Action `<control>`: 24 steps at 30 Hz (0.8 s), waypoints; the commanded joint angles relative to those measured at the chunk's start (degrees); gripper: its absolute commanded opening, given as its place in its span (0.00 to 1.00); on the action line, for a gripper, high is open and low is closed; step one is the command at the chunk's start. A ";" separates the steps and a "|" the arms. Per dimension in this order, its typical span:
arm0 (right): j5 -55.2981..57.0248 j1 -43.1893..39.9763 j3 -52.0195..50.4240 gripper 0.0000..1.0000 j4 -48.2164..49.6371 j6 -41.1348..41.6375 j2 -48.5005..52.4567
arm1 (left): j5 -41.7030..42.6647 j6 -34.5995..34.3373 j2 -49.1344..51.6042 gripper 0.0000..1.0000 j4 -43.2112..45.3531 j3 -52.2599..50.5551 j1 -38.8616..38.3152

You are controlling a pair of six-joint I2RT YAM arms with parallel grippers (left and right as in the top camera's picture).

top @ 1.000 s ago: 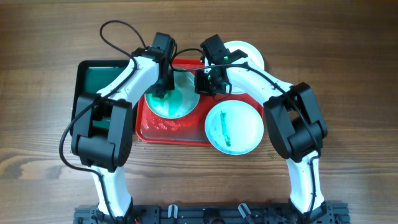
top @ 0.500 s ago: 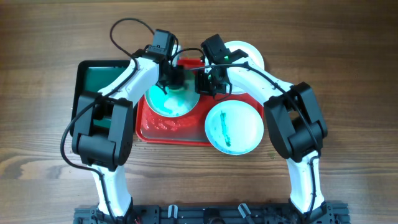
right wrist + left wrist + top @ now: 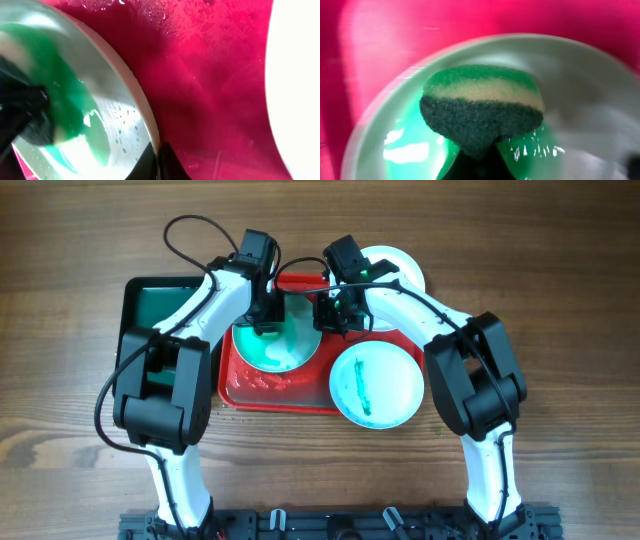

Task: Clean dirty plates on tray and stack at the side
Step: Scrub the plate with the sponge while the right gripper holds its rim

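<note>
Left gripper point(image 3: 268, 312) is clamped on a green-yellow sponge point(image 3: 482, 112), pushing it onto the dirty plate point(image 3: 585, 95) right under its fingers. The plate sits in the red tray point(image 3: 375, 45). Right gripper point(image 3: 156, 159) has its jaws nearly closed, pinching that same plate's rim, tray just past its tips.

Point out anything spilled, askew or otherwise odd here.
Green liquid is spread across the plate being scrubbed, and droplets wet the red tray. The smeared plate at the right overhangs the tray's corner onto the table instead of lying fully inside. Nothing looks broken.
</note>
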 commanded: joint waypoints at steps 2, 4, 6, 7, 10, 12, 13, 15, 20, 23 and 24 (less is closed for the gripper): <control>-0.61 0.20 0.76 0.04 0.28 -0.81 0.74 | 25.16 16.20 0.50 0.04 -4.37 -0.48 -0.74; -0.61 0.20 0.76 0.04 0.28 -0.92 0.74 | 25.27 19.17 0.50 0.04 -7.48 -0.48 -0.74; -0.63 0.20 0.76 0.04 0.26 -0.96 0.74 | 23.87 21.35 0.50 0.04 -10.23 -0.48 -0.63; -0.63 0.20 0.76 0.04 0.26 -0.96 0.74 | 19.56 21.27 0.50 0.04 -11.65 -0.48 -0.48; -0.70 0.20 0.76 0.04 0.26 -0.94 0.74 | -0.94 15.19 0.50 0.04 -12.87 -0.48 0.02; -0.87 0.20 0.76 0.04 0.26 -0.94 0.74 | -13.46 10.51 0.50 0.04 -11.47 -0.48 0.09; -0.87 0.20 0.76 0.04 0.26 -0.96 0.74 | -18.25 8.90 0.50 0.04 -9.86 -0.48 0.07; -0.87 0.20 0.76 0.04 0.28 -0.94 0.74 | -20.41 8.50 0.50 0.04 -5.42 -0.48 -0.04; -0.87 0.20 0.76 0.04 0.26 -0.96 0.74 | -12.68 5.90 0.50 0.04 6.43 -0.48 -1.62; -0.83 0.20 0.76 0.04 0.26 -1.01 0.74 | 5.16 5.99 0.50 0.04 9.60 -0.48 -2.47; -0.83 0.20 0.76 0.04 0.26 -0.98 0.74 | 9.84 6.08 0.50 0.04 9.40 -0.48 -2.69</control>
